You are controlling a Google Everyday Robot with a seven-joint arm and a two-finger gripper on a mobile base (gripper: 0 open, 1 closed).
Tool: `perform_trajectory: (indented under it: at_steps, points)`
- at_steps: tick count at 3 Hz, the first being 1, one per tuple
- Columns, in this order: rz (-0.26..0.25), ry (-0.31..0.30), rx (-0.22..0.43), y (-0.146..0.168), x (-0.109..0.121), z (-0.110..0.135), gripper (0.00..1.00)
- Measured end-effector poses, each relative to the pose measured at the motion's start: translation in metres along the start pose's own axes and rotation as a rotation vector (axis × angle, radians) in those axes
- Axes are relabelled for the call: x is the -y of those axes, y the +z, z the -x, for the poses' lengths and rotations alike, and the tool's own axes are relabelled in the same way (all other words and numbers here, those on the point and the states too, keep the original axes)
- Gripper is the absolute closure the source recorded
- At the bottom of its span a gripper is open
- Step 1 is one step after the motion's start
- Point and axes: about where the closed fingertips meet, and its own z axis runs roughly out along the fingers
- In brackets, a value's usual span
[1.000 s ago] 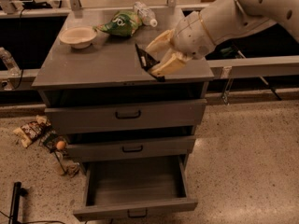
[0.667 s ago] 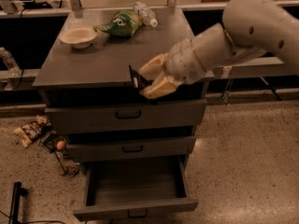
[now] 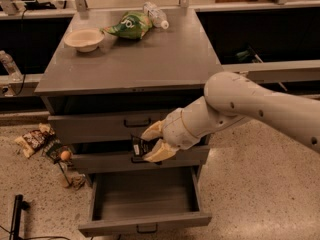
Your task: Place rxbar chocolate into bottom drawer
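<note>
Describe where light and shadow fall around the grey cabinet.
Camera view: the grey cabinet top catches overhead light; dark shadow fills the gaps above the top drawer and middle drawer; the deep grey bottom drawer is dim inside; the two-finger gripper, before the middle drawer, clamps the shiny black rxbar chocolate.

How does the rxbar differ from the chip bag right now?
The rxbar is black and flat; the chip bag is green and puffy. The rxbar is held in the gripper above the open bottom drawer; the chip bag lies on the cabinet top. Both are wrapped snacks.
</note>
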Motion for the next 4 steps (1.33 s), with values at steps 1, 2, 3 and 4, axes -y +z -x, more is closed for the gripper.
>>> perform_trajectory:
  at_steps: [1,2,3,4]
  points:
    - [-0.006,0.009,-0.008,0.005,-0.003,-0.006,1.0]
    - [-0.03,0.042,-0.005,0.015,-0.006,-0.022,1.0]
    - [-0.087,0.105,-0.08,0.056,-0.013,-0.103,1.0]
    - [-0.111,0.089,-0.126,0.08,-0.01,-0.154,1.0]
